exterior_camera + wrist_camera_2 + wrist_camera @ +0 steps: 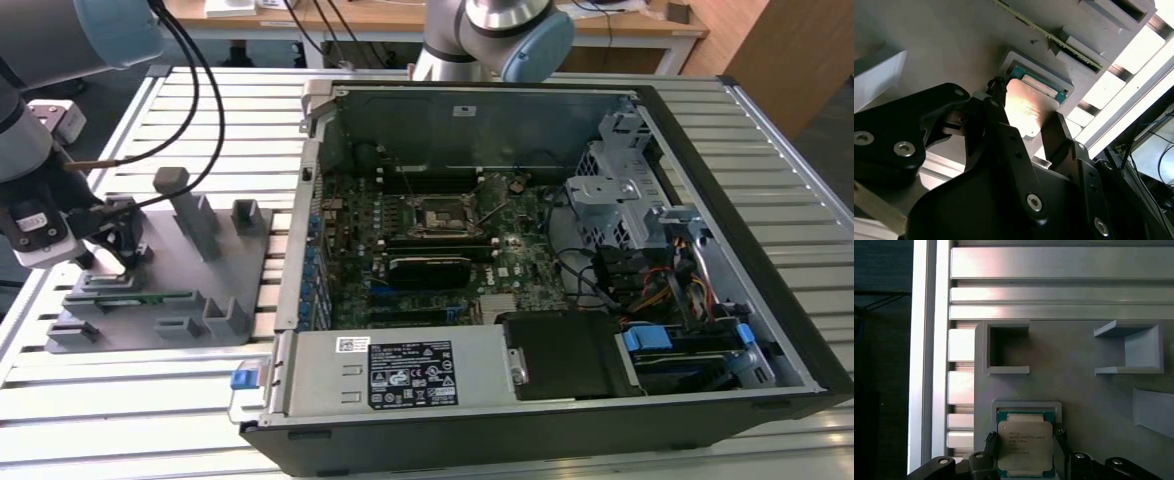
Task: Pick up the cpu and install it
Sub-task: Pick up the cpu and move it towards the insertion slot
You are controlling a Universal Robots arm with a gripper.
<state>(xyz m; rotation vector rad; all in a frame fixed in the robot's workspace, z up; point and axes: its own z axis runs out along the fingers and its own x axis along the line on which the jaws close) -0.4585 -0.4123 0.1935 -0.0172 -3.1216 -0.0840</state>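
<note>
you're at the pick: the gripper hangs over the grey fixture plate, which lies on the slatted aluminium table at the exterior view's left, well apart from the open computer case. the cpu lies flat in its shallow framed pocket on that plate, silver lid up, green rim showing at the pocket's far side. the jaws stand spread, one black fingertip just beside each of two opposite edges of the chip; in the first wrist view a thin gap seems to remain on both sides, so i judge nothing is gripped yet. to do this grasp well, keep the chip centred between the fingers so both pads meet its edges together; an uneven close would likely shove it against the pocket wall or tip it. go low enough to catch the thin rim rather than only the lid, yet keep the tips off the pocket frame. close gently and squarely, since the part is flat, slick and offers little to bite. the black socket on the motherboard inside the case looks unfilled.
</note>
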